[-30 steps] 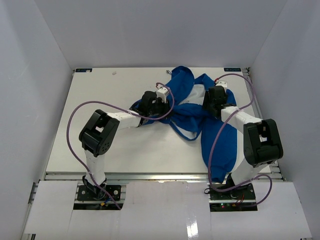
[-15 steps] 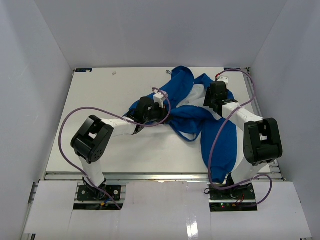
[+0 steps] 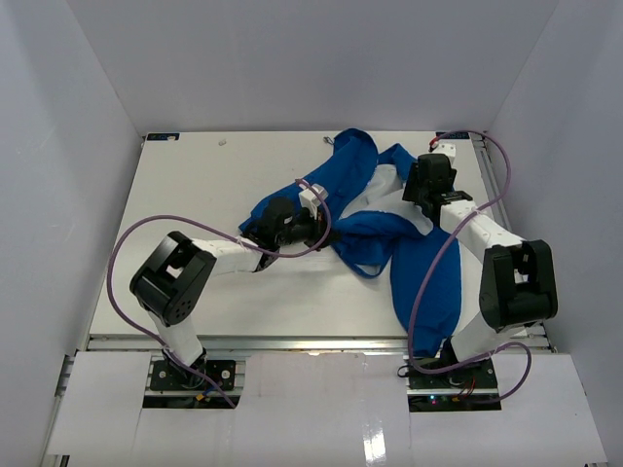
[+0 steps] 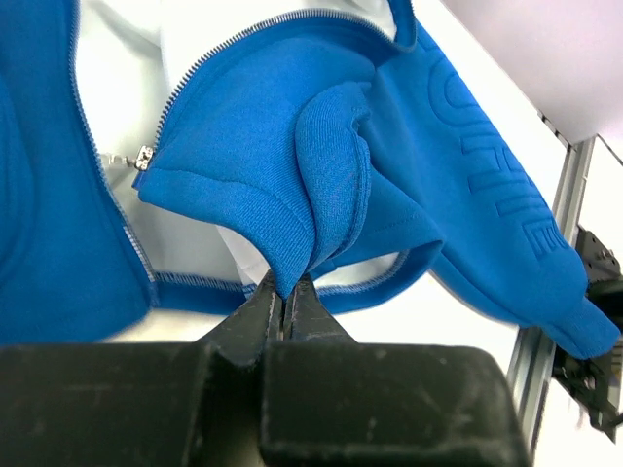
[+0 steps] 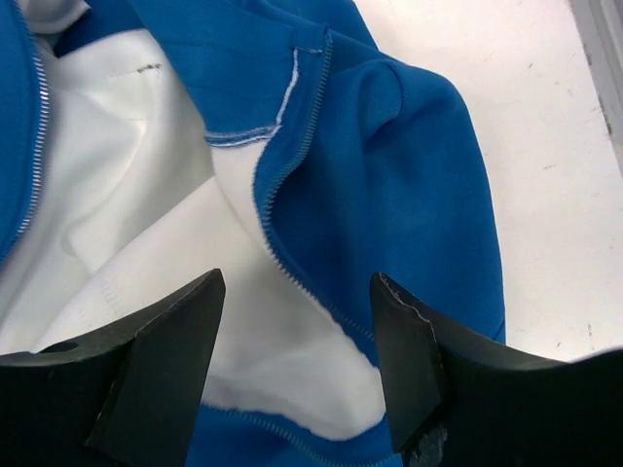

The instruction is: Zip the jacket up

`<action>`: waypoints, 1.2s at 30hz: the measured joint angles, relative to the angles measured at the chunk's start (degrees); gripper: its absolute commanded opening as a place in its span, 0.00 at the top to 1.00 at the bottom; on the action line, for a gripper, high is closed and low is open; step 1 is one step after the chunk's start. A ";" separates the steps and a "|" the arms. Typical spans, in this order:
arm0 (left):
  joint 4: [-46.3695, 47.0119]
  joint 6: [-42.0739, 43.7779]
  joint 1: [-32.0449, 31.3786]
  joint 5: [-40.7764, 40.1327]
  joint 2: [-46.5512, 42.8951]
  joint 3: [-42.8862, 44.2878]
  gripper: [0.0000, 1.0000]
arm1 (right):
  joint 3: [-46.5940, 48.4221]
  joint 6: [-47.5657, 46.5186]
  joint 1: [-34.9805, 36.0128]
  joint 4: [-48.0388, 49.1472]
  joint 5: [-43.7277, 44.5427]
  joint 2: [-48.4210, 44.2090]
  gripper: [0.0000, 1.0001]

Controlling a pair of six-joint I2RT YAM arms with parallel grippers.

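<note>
The royal-blue jacket (image 3: 375, 229) lies crumpled and unzipped across the right half of the table, white lining showing. My left gripper (image 3: 326, 232) is shut on a fold of the jacket's blue hem (image 4: 277, 243); the metal zipper slider (image 4: 144, 158) hangs at the left of that view beside the zipper teeth. My right gripper (image 3: 421, 195) is open, hovering over the jacket's upper part. In the right wrist view its fingers (image 5: 404, 341) stand on either side of a zipper edge (image 5: 292, 156) where blue fabric (image 5: 389, 165) meets the white lining (image 5: 146, 195), touching nothing.
One blue sleeve (image 3: 428, 282) trails toward the right arm's base. White enclosure walls stand on three sides. The table's metal edge rail (image 4: 555, 272) shows on the right of the left wrist view. Purple cables (image 3: 127, 253) loop off both arms.
</note>
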 measured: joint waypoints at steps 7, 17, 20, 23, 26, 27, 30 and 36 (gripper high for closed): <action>2.62 -0.58 -1.41 -0.05 -3.42 -4.97 1.00 | 2.11 -0.12 -1.00 -1.62 -2.76 8.49 0.91; 8.71 -0.70 -5.51 -3.06 -4.06 -11.17 1.00 | 21.58 1.12 -1.42 -9.22 -10.11 14.52 0.92; 10.94 -0.63 -6.84 -4.75 -3.89 -12.73 1.00 | 30.01 3.45 -1.60 -8.31 -16.40 14.99 0.92; 14.35 -0.88 -8.45 -6.32 -2.69 -13.85 1.00 | 34.21 6.73 -1.85 -3.08 -24.58 16.15 0.92; 18.03 -1.53 -9.86 -7.81 -0.97 -15.01 0.99 | 34.89 9.48 -1.69 1.74 -31.94 18.77 0.73; 19.38 -1.81 -10.49 -8.38 -0.11 -15.58 0.98 | 34.92 10.03 -1.52 2.94 -33.86 20.18 0.64; 23.17 -2.58 -12.52 -10.28 2.60 -16.86 0.64 | 35.37 10.81 -0.82 5.06 -39.38 25.32 0.46; 27.89 -4.47 -15.89 -10.19 5.55 -17.70 0.33 | 34.93 7.44 0.52 2.28 -44.58 31.64 0.36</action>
